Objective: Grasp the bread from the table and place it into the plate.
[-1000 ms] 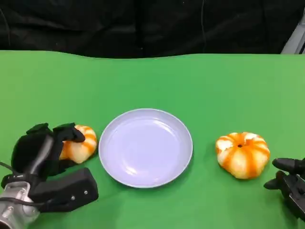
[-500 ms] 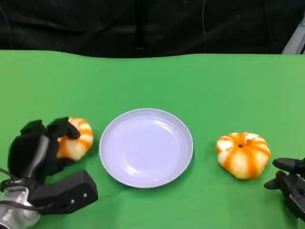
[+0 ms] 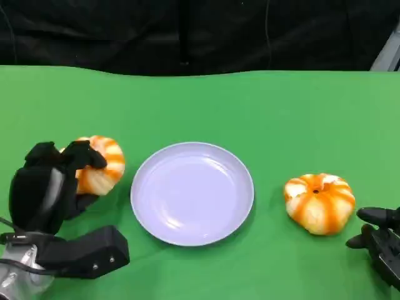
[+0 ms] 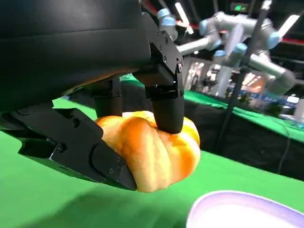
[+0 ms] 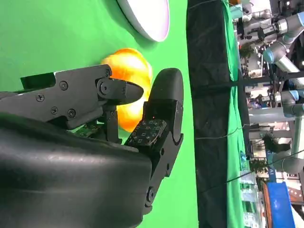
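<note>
My left hand (image 3: 53,184) grips an orange-and-cream striped bread roll (image 3: 99,164) at the left of the table, lifted off the green cloth. In the left wrist view the roll (image 4: 154,151) sits pinched between the black fingers (image 4: 167,102), clear of the surface. The pale lilac plate (image 3: 192,192) stands empty at the table's middle, just right of the held roll; its rim (image 4: 237,209) shows in the left wrist view. A second striped roll (image 3: 319,202) lies on the cloth to the plate's right. My right hand (image 3: 380,240) rests low at the right edge, fingers apart, holding nothing, just short of that roll (image 5: 127,85).
Green cloth (image 3: 206,106) covers the table, with a black curtain behind its far edge. A grey bar (image 3: 387,53) leans at the far right corner. Other robot arms (image 4: 237,38) stand in the room beyond the table.
My left hand has lifted the bread roll off the cloth and raised it slightly. The plate, the second roll and my right hand stay where they were.
</note>
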You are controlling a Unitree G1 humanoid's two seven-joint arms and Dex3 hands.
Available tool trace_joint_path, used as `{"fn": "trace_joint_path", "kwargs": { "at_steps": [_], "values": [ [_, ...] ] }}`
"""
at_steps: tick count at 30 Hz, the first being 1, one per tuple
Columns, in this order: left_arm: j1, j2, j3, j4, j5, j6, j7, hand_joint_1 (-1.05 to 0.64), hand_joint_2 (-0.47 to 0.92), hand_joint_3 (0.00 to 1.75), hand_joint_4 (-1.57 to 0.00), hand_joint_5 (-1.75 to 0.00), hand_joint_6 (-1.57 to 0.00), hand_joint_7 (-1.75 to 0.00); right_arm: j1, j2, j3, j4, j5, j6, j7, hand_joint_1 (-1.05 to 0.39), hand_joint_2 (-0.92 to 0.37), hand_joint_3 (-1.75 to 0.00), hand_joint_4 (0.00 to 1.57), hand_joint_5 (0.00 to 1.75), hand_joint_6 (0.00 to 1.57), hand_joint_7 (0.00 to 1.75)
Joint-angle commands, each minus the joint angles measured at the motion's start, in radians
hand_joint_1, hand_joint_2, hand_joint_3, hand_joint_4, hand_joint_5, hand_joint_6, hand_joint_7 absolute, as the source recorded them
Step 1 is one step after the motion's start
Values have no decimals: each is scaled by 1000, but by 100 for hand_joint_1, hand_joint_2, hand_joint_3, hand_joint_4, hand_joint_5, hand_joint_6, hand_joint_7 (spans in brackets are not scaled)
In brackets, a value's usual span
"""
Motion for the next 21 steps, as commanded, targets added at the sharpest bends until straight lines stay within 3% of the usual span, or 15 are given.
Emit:
{"fn": "trace_joint_path", "kwargs": {
  "at_steps": [1,7,16,17,19,21],
  "values": [
    [16,28,14,-27,11,12,19,2,86,1,-61,-167,-73,-132,-2,-18,-7,4,0,-8,-8,-4,-92,-39,69,130,90,66],
    [85,47,34,-229,28,-41,26,2,88,5,-71,-154,-82,-119,-3,-17,-11,13,4,-22,6,-2,-92,-42,70,131,90,67],
    [116,43,60,-322,45,-32,-3,3,85,10,-72,-153,-84,-116,-5,-18,-12,18,3,-24,10,-2,-92,-43,69,131,89,68],
    [120,42,62,-343,45,-31,-15,3,85,13,-75,-147,-87,-111,-5,-18,-12,17,1,-23,8,-3,-92,-42,69,131,89,68],
    [128,41,66,-370,44,-27,-31,3,67,49,-78,-141,-92,-102,-5,-18,-13,17,-1,-23,5,-3,-92,-41,69,131,89,69],
    [133,39,71,-381,44,-23,-39,3,57,69,-79,-140,-93,-101,-5,-18,-13,17,-1,-23,6,-3,-92,-41,69,131,89,69]
  ]
}}
